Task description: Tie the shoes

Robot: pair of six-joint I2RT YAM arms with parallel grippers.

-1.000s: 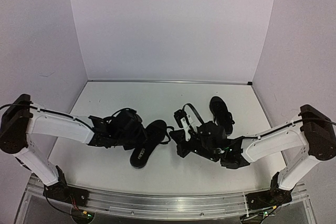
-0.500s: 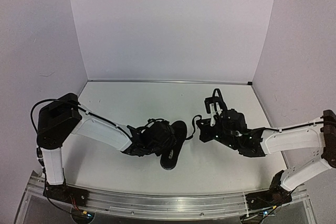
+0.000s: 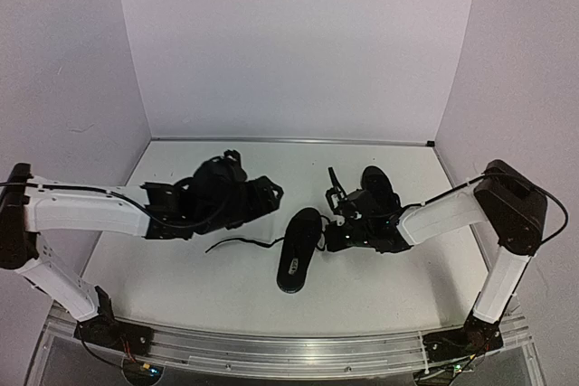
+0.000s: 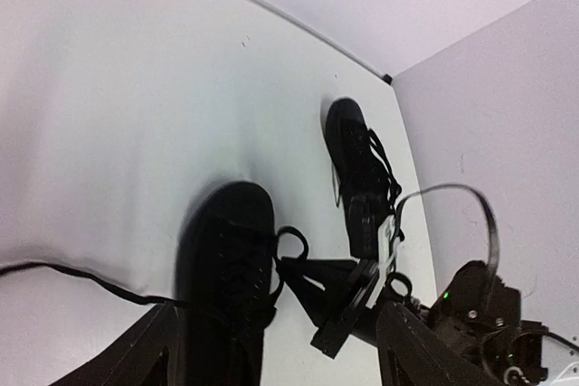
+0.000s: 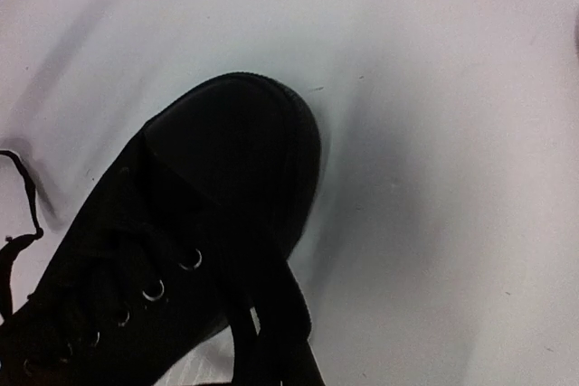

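One black shoe [image 3: 297, 258] lies mid-table, toe toward the back; it also shows under my left wrist [image 4: 226, 259] and fills the right wrist view [image 5: 208, 196]. The other shoe [image 3: 380, 187] [image 4: 353, 160] lies behind it to the right. My left gripper [image 3: 270, 193] [image 4: 271, 359] hangs open, up and left of the near shoe, with nothing between its fingers. My right gripper [image 3: 327, 234] [image 4: 285, 267] [image 5: 271, 359] is shut at that shoe's right side, its tips pinching a loop of the lace [image 4: 294, 240]. The other lace end [image 3: 237, 243] [image 4: 72, 277] trails loose leftward.
White walls close in the table at the back [image 3: 289, 140] and on both sides. The metal rail [image 3: 289, 350] with both arm bases runs along the near edge. The right arm's forearm [image 3: 443, 214] lies low just in front of the far shoe.
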